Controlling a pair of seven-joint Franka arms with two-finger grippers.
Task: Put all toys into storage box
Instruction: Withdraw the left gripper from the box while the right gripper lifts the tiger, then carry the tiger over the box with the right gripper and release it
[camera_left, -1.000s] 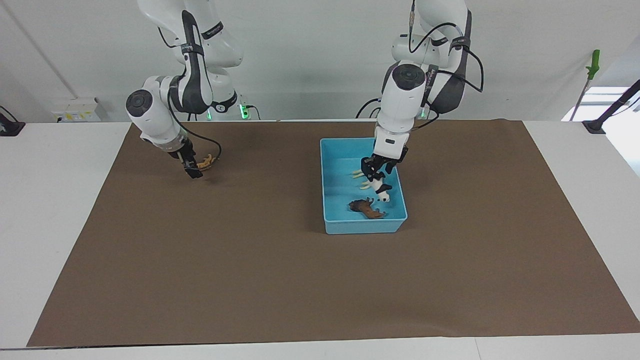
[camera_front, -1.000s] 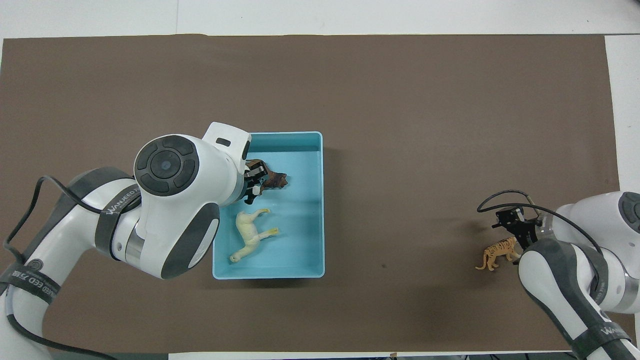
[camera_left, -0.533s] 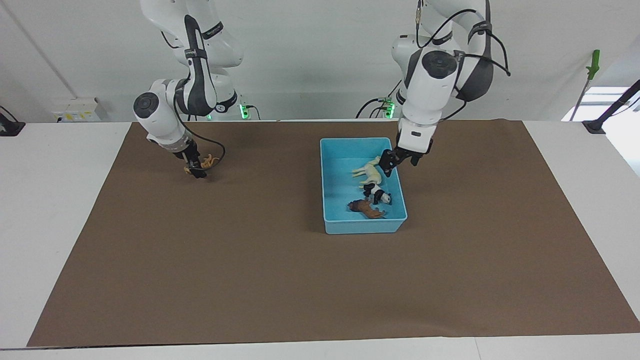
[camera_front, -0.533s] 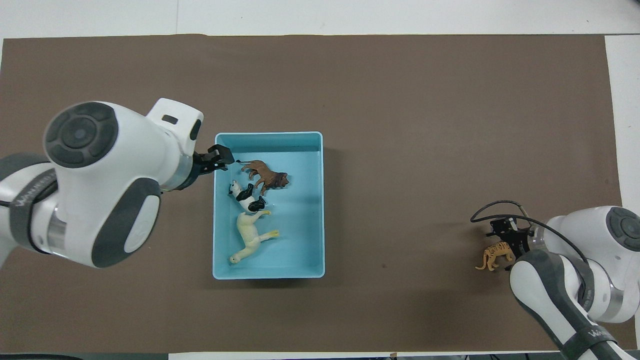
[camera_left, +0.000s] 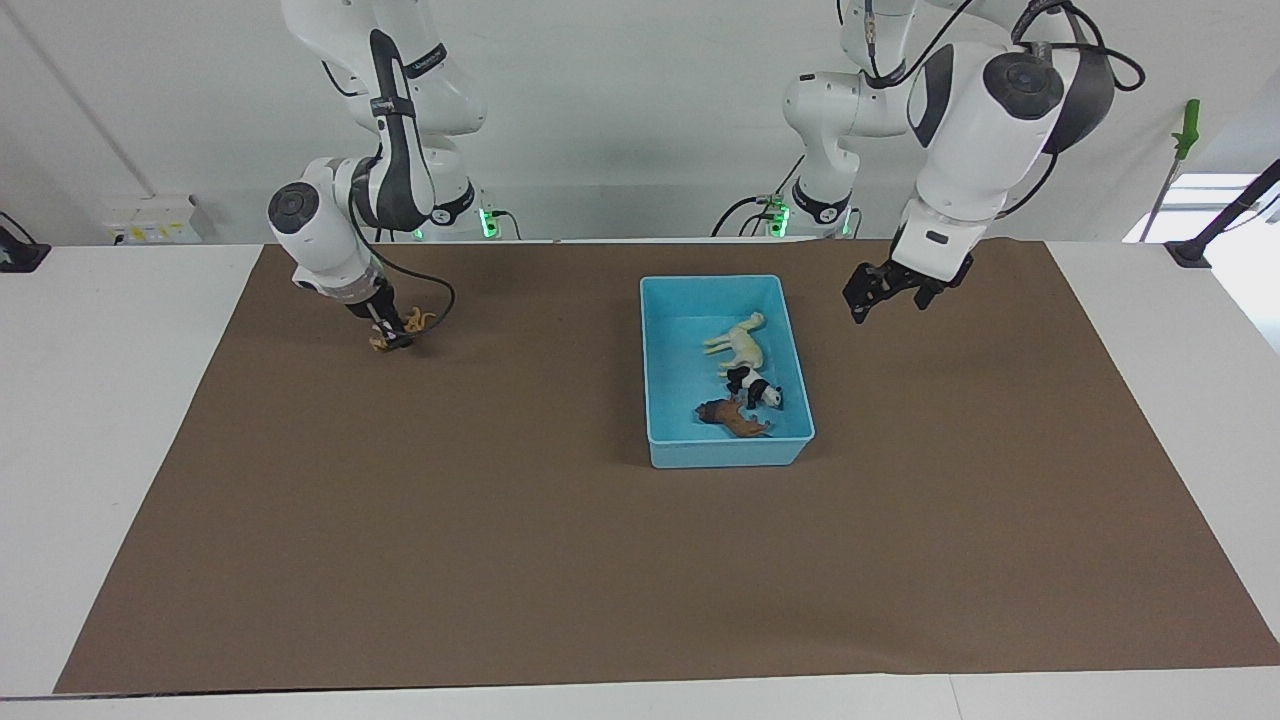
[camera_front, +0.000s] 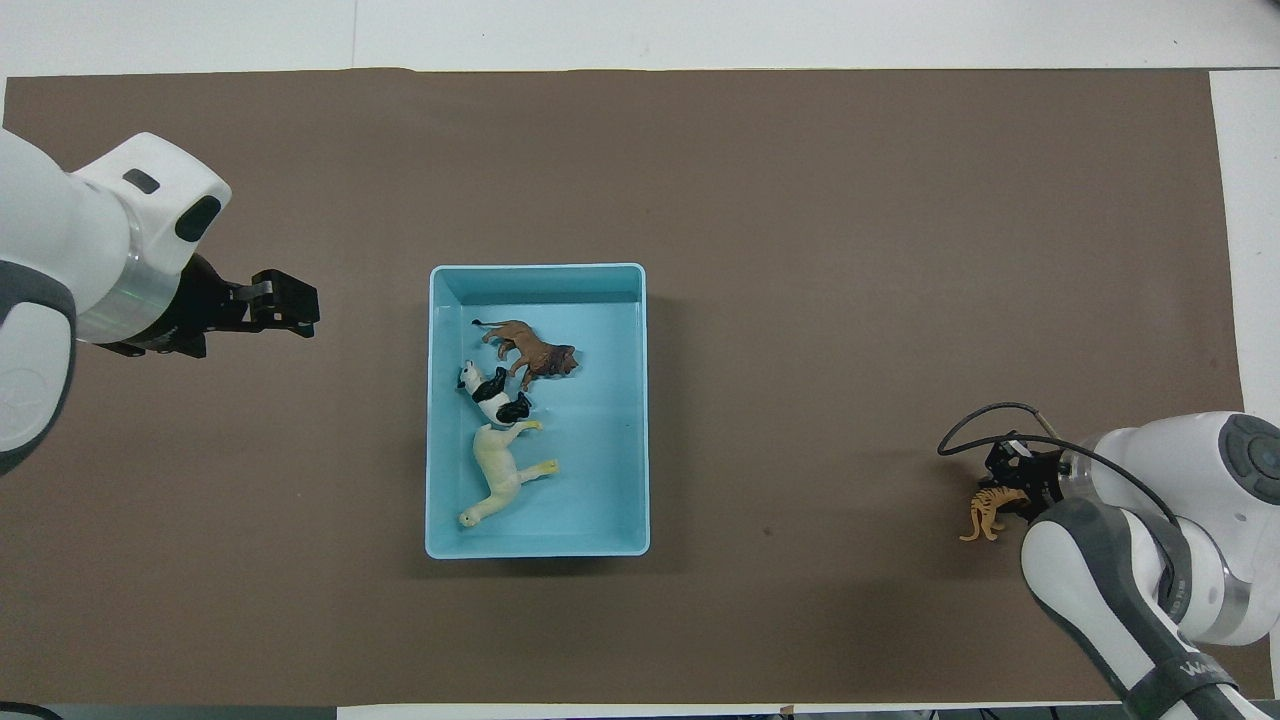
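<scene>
Right tool (camera_left: 392, 335), far left of the facing view, looks clamped on the tiger (camera_front: 990, 505); an off-centre grip could drop it short of the storage box (camera_left: 660, 360).

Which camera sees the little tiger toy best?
The overhead view: the tiger shows its striped body and legs beside the right claw, on the mat. In the facing view, the claw hides most of it, leaving only orange bits.

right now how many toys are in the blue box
3: the cream horse, panda and brown animal lie in the storage box; the tiger is outside.
</scene>
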